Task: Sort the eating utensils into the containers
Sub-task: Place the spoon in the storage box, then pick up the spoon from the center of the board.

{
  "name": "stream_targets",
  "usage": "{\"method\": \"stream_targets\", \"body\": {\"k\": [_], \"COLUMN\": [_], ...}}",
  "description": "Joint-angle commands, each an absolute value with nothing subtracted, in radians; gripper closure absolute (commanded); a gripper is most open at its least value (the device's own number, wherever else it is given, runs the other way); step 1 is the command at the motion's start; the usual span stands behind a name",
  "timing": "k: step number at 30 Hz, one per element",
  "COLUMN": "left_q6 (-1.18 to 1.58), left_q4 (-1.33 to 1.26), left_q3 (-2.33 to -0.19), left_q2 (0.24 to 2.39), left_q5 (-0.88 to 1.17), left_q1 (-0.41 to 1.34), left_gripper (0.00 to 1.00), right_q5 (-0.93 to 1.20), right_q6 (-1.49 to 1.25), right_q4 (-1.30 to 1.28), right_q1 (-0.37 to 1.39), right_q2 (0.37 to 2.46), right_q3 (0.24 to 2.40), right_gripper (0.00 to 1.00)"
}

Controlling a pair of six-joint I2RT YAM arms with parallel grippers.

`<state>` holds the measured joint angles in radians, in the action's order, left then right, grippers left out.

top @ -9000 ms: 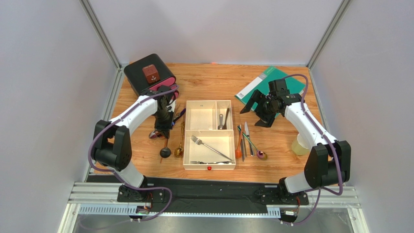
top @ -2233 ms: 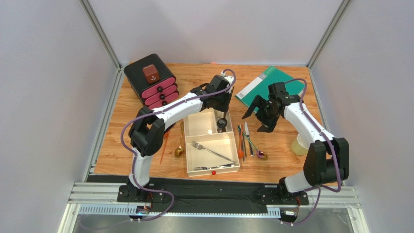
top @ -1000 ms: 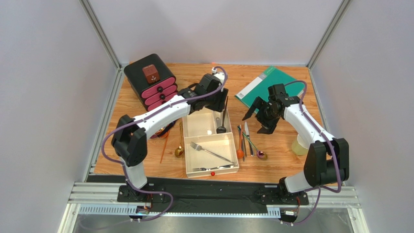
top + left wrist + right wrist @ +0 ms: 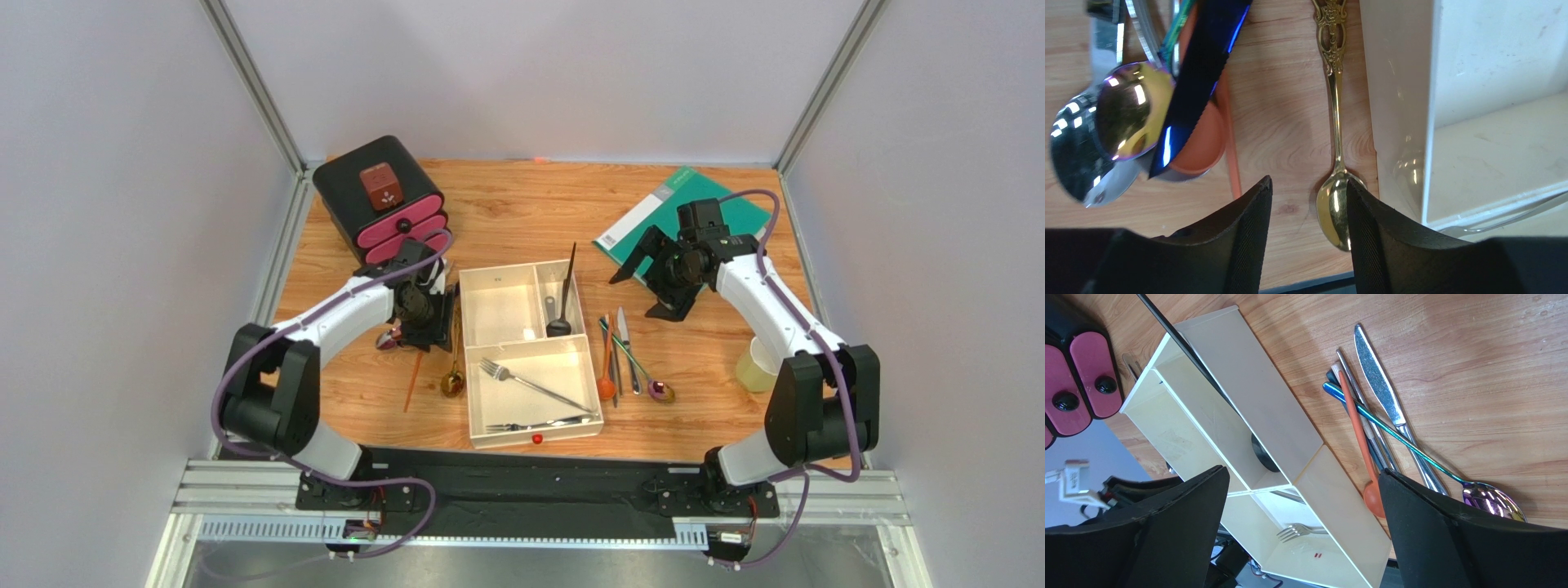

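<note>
As the left claw (image 4: 1308,190) gapes, the gold spoon (image 4: 1333,153) lies between its fingers (image 4: 1235,245).

The top camera looked down on the whole bench (image 4: 528,208); both wrist cameras hung close above it, each catching the tray (image 4: 1273,413).

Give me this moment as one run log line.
left hand: open above gold spoon | right hand: open, empty | black spoon: leaning in small compartment of tray
</note>
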<state>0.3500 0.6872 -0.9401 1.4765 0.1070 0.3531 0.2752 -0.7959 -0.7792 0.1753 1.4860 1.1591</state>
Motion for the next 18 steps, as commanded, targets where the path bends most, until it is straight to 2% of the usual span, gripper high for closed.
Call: {"method": "stream_targets", "body": {"k": [1,11,18], "left_q6": [0.341,0.354,0.376], "left_q4": [0.628,0.577,0.572], "left_q3": [-0.965,-0.962,-0.992], "left_q2": [1.535,1.589,1.695], "left_q5": [0.207,0.144,0.056], "left_q1": [0.354,0.371,0.484], "left_gripper": [0.47,0.48,0.49], "right_q5": [0.295,0.295,0.293], "right_q6": [-0.801,-0.813,-0.824], "right_q4": [-0.759,-0.742,-0.718], "right_q1": [0.175,0.175,0.175], "right_q2": [1.488,1.493,1.491], "right_q3": [1.207,1.183,1.195], "right_gripper": [0.0,0.0,0.0]}}
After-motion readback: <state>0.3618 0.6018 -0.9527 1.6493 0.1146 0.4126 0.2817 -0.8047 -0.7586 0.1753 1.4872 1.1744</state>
